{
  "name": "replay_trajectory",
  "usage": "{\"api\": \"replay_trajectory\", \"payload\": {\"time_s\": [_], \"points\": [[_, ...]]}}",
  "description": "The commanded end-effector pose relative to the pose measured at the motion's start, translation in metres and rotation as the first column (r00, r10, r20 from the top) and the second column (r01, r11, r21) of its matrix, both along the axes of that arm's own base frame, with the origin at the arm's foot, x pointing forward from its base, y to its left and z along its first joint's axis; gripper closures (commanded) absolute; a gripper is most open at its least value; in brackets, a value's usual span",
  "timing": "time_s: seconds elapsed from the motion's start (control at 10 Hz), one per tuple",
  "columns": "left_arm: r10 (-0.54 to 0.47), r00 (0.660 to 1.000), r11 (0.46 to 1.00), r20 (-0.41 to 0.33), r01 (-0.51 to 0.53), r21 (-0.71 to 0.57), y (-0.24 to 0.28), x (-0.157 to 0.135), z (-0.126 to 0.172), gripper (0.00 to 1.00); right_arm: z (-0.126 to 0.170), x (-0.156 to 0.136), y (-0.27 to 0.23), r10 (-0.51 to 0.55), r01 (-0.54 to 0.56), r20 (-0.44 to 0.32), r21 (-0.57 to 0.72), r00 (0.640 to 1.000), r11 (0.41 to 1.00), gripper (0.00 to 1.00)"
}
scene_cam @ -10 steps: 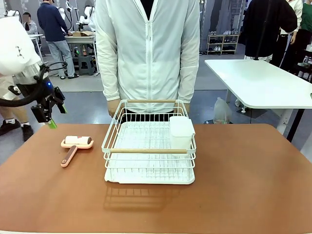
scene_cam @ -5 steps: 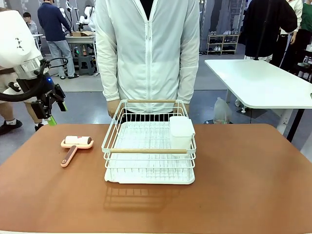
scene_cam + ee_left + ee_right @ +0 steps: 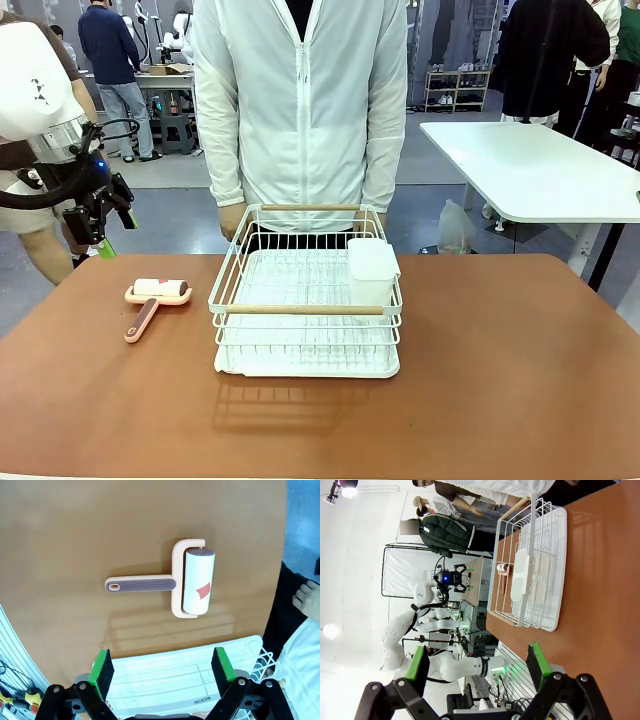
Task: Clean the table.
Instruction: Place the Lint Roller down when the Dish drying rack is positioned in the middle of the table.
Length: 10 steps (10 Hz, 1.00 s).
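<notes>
Overhead, left gripper [image 3: 162,667] (agape), lint roller [image 3: 192,582]

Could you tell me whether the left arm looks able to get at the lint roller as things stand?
Probably yes. The left gripper hangs open above the lint roller, which lies alone on bare table beside the dish rack, nothing between them.

Counter [image 3: 500,370]: reddish-brown matte top, rounded corners. Two things on it. White wire rack [image 3: 305,305] on a white tray sits mid-counter toward the far edge, with wooden handles and a white cup holder at its right side. Pink lint roller [image 3: 152,300] lies flat left of the rack, apart from it, handle pointing toward the near side.
</notes>
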<state>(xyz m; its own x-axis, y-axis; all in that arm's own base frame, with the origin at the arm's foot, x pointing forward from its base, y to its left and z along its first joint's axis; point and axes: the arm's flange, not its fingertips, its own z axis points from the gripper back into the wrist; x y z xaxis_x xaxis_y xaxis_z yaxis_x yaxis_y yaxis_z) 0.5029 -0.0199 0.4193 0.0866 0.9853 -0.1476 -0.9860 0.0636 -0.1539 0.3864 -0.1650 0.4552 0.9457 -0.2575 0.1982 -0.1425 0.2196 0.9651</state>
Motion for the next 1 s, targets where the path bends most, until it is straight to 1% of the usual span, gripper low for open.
{"api": "replay_trajectory", "payload": {"time_s": [0.0, 0.9], "points": [[0.004, 1.0, 1.0, 0.021, -0.004, 0.003, 0.001, -0.0021, -0.0036, 0.0, 0.0047, 0.0002, 0.0009, -0.002, 0.002, 0.006, 0.014, 1.0, 1.0, 0.0], [0.004, 1.0, 1.0, 0.021, -0.004, 0.003, 0.001, -0.0021, -0.0036, 0.0, 0.0047, 0.0002, 0.0009, -0.002, 0.002, 0.006, 0.014, 1.0, 1.0, 0.0]]}}
